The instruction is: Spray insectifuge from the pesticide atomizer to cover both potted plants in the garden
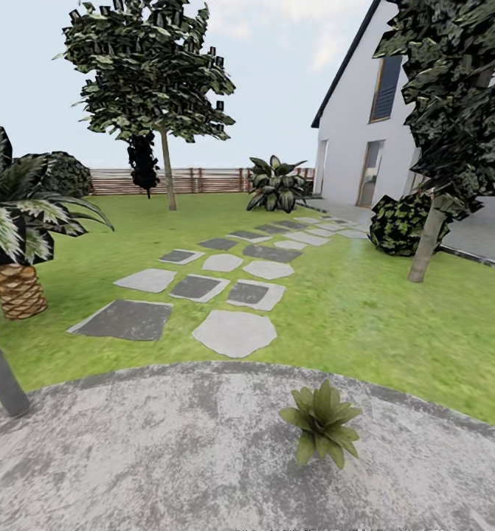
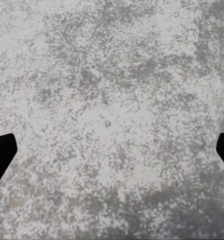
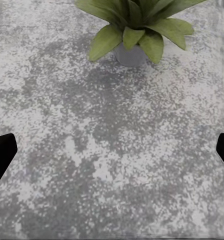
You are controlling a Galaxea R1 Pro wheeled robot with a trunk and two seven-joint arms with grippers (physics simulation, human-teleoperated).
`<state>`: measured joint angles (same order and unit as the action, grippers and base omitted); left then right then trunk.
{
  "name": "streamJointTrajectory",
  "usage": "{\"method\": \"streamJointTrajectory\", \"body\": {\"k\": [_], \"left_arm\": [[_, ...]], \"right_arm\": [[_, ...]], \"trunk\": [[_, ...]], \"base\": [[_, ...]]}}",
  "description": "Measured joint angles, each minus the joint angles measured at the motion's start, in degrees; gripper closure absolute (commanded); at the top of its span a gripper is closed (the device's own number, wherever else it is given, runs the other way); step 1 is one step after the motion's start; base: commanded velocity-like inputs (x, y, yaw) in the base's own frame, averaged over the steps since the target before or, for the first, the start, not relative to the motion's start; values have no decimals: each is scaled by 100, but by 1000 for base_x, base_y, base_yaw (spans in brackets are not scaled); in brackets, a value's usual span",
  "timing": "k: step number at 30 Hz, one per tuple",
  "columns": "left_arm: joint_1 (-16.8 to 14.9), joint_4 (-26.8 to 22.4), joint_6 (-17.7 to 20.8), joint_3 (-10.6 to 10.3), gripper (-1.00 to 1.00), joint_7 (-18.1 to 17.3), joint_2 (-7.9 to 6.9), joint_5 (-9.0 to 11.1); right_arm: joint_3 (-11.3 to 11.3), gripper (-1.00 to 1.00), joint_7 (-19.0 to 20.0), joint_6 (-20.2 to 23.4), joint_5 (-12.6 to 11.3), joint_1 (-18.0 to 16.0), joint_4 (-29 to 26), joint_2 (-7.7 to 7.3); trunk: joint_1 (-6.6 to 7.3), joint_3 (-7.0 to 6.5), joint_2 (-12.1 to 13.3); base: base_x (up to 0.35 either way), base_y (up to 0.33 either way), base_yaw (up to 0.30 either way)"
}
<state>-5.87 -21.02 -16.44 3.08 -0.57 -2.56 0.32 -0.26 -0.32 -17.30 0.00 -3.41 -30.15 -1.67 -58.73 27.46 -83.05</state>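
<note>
Grey patio beside green lawn

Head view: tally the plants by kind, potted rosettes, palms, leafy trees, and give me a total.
Potted plant: 1
Palm: 1
Leafy trees: 2
Total: 4

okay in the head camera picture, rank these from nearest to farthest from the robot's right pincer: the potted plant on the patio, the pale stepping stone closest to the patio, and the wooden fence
1. The potted plant, on the grey patio; the right pincer looks down at it from close by.
2. The pale stepping stone, on the lawn just beyond the patio's edge.
3. The wooden fence, far back across the lawn.
</note>
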Motion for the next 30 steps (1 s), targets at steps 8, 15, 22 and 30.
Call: {"method": "streamJointTrajectory", "body": {"k": [8,15,22,30], "left_arm": [[0,-1,0,2,-100,0,0,5],[0,-2,0,5,-100,1,-7,31],[0,-2,0,5,-100,1,-4,44],[0,-1,0,6,-100,1,-6,44]], "right_arm": [[1,-100,5,0,0,-1,1,7],[2,-100,8,-1,0,-1,4,8],[2,-100,8,-1,0,-2,4,7],[2,-100,8,0,0,0,4,8]], "trunk": [[0,59,0],[0,111,0],[0,155,0],[-21,203,-39]], "base": [[0,-217,-193],[0,-23,-193],[0,-1,-231],[0,0,-271]]}}
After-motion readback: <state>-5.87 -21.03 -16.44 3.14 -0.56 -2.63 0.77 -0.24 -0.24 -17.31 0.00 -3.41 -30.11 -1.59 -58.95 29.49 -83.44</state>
